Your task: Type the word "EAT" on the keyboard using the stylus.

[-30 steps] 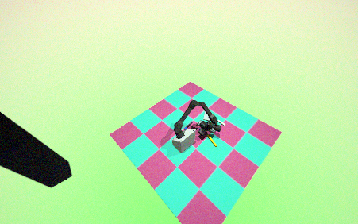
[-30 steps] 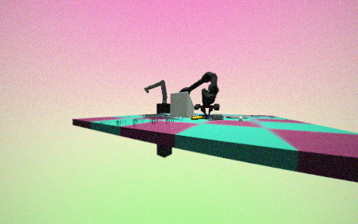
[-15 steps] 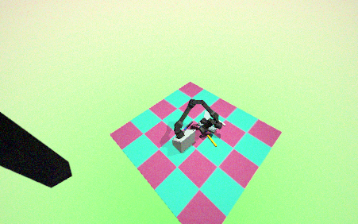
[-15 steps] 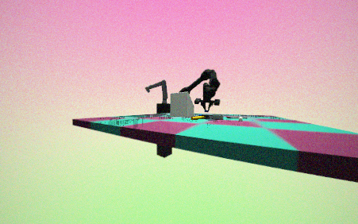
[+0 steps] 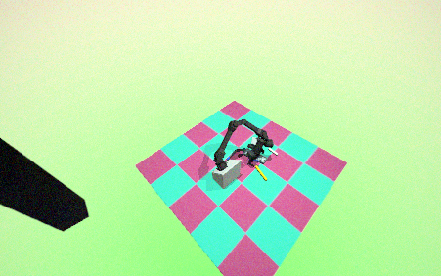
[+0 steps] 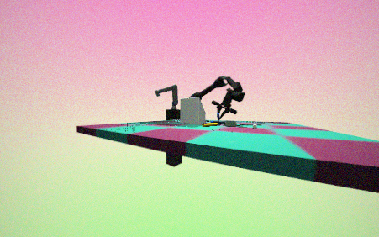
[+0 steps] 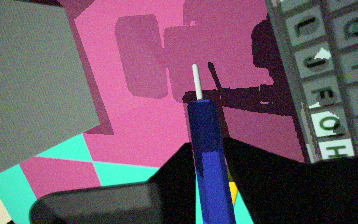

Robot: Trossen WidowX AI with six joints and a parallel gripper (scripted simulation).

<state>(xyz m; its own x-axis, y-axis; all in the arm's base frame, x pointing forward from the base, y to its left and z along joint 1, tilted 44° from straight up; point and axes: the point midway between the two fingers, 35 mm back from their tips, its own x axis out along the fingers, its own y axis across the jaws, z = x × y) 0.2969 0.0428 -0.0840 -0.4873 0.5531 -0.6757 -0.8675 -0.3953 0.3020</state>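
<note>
The jaws stood nearly closed, opened only by the width of the barrel, and were clenched on the slim blue cylindrical stylus with a narrow white tip. Both black fingers flanked the barrel in the wrist view. The white tip protruded beyond the jaws, apart from the grey-framed keyboard with square lettered keys. The keyboard was located beside the stylus, at the right of the wrist view. Its pale, flat keycaps carried dark green characters, including L, J and H, partly in shadow.

The black multi-jointed arm arched over the pink-and-turquoise chequered surface. The slab appeared smooth, with straight edges and large square panels; dark shadows crossed a pink panel below the stylus. A matte grey block with flat faces stood on the surface at the arm's base. A slender yellow rod lay near the block.
</note>
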